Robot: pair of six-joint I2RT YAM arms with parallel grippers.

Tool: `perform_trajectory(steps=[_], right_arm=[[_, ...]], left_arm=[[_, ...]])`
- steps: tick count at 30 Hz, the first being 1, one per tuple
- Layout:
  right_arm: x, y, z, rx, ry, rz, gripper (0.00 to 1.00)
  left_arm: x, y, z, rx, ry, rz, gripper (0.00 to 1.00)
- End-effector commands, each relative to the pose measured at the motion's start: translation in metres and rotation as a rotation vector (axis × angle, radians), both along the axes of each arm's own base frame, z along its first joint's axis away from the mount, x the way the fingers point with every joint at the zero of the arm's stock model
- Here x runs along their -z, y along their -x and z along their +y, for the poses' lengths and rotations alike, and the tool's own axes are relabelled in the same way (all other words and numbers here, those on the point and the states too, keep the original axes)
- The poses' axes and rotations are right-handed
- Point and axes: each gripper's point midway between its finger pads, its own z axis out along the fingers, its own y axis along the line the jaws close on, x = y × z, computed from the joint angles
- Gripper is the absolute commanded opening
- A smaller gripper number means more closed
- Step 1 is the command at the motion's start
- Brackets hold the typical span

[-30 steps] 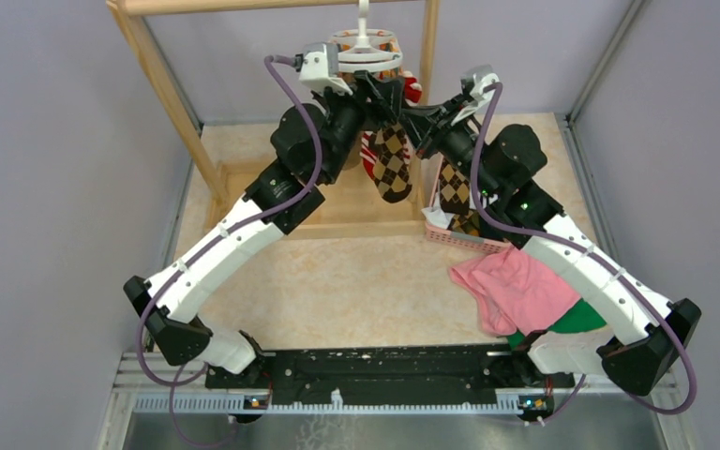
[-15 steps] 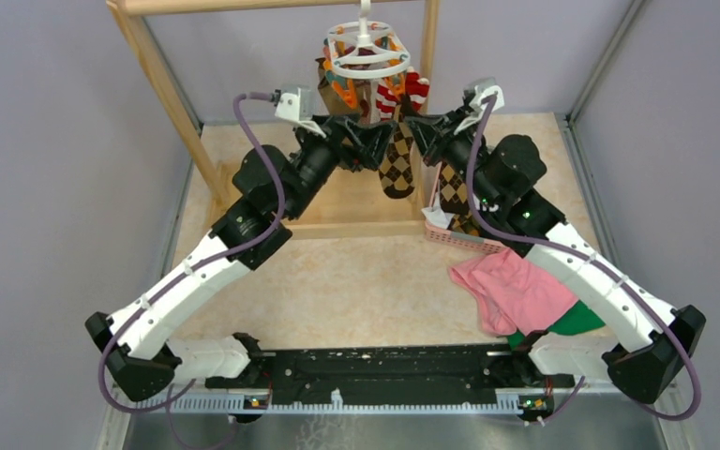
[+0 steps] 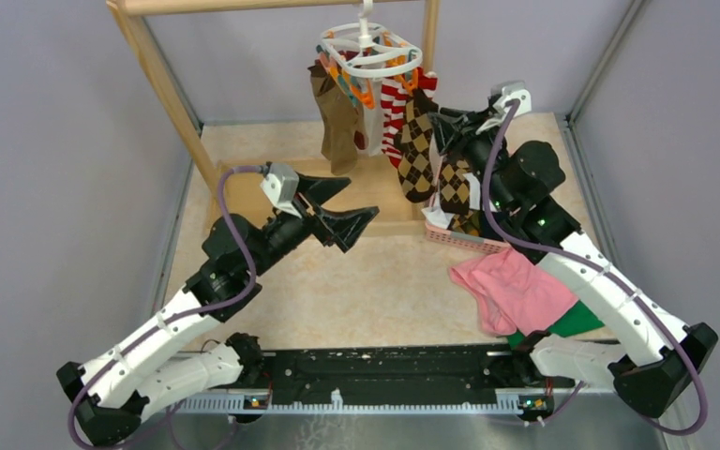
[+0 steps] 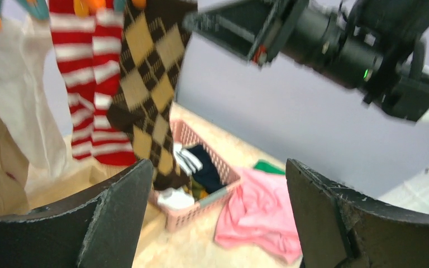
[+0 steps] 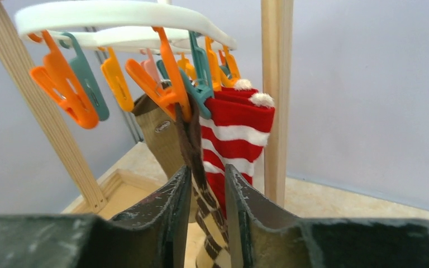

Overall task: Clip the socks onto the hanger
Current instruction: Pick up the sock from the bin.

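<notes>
The white ring hanger (image 3: 367, 56) hangs from the wooden rack, and also shows in the right wrist view (image 5: 117, 14). On its clips hang a brown sock (image 3: 337, 122), a white sock (image 4: 17, 100), red-white striped socks (image 3: 394, 108) and an argyle sock (image 3: 417, 150). An orange clip (image 5: 170, 72) grips the argyle sock's (image 5: 192, 145) top. My right gripper (image 5: 208, 169) is just below that clip, jaws close together with the argyle sock between them. My left gripper (image 3: 361, 199) is wide open and empty, well away from the hanger. Another argyle sock (image 3: 455, 187) stands over the basket.
The wooden rack's posts (image 3: 164, 84) (image 5: 276, 84) flank the hanger. A pink basket (image 3: 455, 236) with socks sits right of centre, also seen from the left wrist (image 4: 223, 178). A pink cloth (image 3: 516, 286) and a green cloth (image 3: 581, 319) lie by the right arm.
My left arm has pulled back and down from the hanger, jaws open. The hanger has swung and its socks now show. My right gripper stayed at the argyle sock, shifting slightly right.
</notes>
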Motion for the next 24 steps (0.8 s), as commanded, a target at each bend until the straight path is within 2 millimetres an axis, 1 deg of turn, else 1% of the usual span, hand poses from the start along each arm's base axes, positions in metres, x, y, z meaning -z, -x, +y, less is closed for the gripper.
perform_trajectory(steps=[1,4,6,8,11,13,15,20,21,24], right_arm=[[-0.009,0.004,-0.018,0.047,-0.013,-0.032,0.31],[-0.004,0.004,-0.023,0.059,-0.006,-0.025,0.38],[0.0,0.004,-0.027,0.066,0.001,-0.019,0.44],[0.005,0.005,-0.031,0.067,-0.003,-0.012,0.48],[0.015,0.008,-0.034,0.048,-0.008,0.002,0.55],[0.024,0.01,-0.035,0.041,0.0,0.015,0.57],[0.036,0.011,-0.036,0.035,0.017,0.036,0.58],[0.075,0.02,-0.039,0.004,0.022,0.098,0.59],[0.088,0.021,-0.042,0.008,0.026,0.119,0.59],[0.116,0.022,-0.053,0.038,0.032,0.158,0.62]], left_arm=[[0.043,0.013,-0.003,0.062,-0.053,-0.027,0.94],[0.082,0.02,-0.005,0.1,-0.078,-0.009,0.95],[0.106,0.024,-0.006,0.121,-0.084,0.001,0.95],[0.128,0.027,-0.006,0.135,-0.088,0.017,0.96],[0.154,0.029,-0.007,0.148,-0.101,0.034,0.96],[0.165,0.029,-0.007,0.145,-0.107,0.039,0.96],[0.175,0.027,-0.006,0.134,-0.116,0.043,0.96],[0.201,0.022,-0.005,0.113,-0.132,0.06,0.97],[0.207,0.023,-0.005,0.114,-0.129,0.068,0.97],[0.224,0.022,-0.006,0.115,-0.123,0.095,0.98]])
